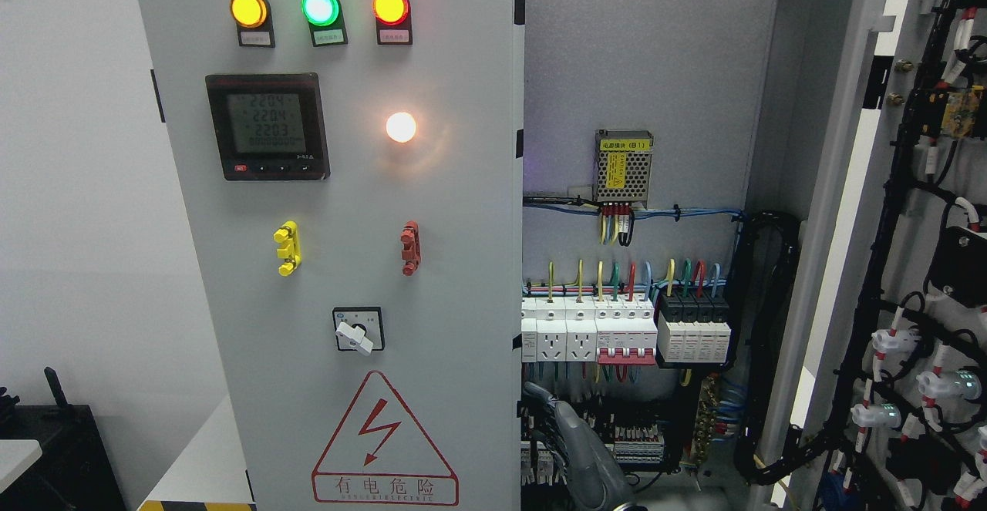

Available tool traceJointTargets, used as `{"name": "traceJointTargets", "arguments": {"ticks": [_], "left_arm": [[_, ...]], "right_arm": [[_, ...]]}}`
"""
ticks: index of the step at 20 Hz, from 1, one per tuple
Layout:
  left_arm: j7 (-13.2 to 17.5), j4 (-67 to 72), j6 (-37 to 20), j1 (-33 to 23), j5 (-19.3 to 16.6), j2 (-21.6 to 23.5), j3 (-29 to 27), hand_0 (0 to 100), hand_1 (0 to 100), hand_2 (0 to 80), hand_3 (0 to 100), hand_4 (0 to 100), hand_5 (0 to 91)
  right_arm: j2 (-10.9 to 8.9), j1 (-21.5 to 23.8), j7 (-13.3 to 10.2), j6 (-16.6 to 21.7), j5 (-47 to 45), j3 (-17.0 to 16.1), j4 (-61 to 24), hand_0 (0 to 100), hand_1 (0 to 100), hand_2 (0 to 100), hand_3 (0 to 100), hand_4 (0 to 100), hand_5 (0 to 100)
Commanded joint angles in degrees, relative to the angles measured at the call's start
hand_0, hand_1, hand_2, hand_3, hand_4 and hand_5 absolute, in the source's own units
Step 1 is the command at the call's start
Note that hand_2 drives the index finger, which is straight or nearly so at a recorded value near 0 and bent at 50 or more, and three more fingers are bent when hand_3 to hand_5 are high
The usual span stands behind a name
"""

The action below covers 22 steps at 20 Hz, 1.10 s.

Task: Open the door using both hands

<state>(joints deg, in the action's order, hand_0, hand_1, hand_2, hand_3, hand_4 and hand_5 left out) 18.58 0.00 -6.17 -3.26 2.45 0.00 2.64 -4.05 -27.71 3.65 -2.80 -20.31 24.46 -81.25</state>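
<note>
The electrical cabinet's left door is a grey panel carrying four lit lamps, a meter and a hazard triangle. It covers the left half, with its free edge near the picture's middle. The right door is swung wide open to the right, showing its wired inner face. Between them the cabinet interior is exposed. My right hand, grey, rises from the bottom edge just right of the left door's free edge, in front of the lower wiring. Whether it touches that edge I cannot tell. The left arm is out of sight.
Inside are a row of breakers, a small power supply and coloured wires. Black cable bundles run down the open right door. A white wall lies to the left, with a dark stand at the lower left.
</note>
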Motion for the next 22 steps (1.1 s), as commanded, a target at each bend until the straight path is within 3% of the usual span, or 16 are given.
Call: {"name": "traceJointTargets", "arguments": {"ticks": [1, 22], "left_arm": [[0.0, -1.7, 0.0, 0.0, 0.0, -1.9, 0.0, 0, 0, 0.0, 0, 4, 0.0], [0.0, -1.7, 0.0, 0.0, -0.1, -1.9, 0.0, 0, 0, 0.0, 0, 4, 0.0]], "right_arm": [[-0.08, -0.9, 0.1, -0.2, -0.3, 0.8, 2.0, 0, 0, 0, 0, 0, 0], [-0.7, -2.7, 0.9, -0.2, -3.1, 0.7, 3.3, 0, 0, 0, 0, 0, 0]]}}
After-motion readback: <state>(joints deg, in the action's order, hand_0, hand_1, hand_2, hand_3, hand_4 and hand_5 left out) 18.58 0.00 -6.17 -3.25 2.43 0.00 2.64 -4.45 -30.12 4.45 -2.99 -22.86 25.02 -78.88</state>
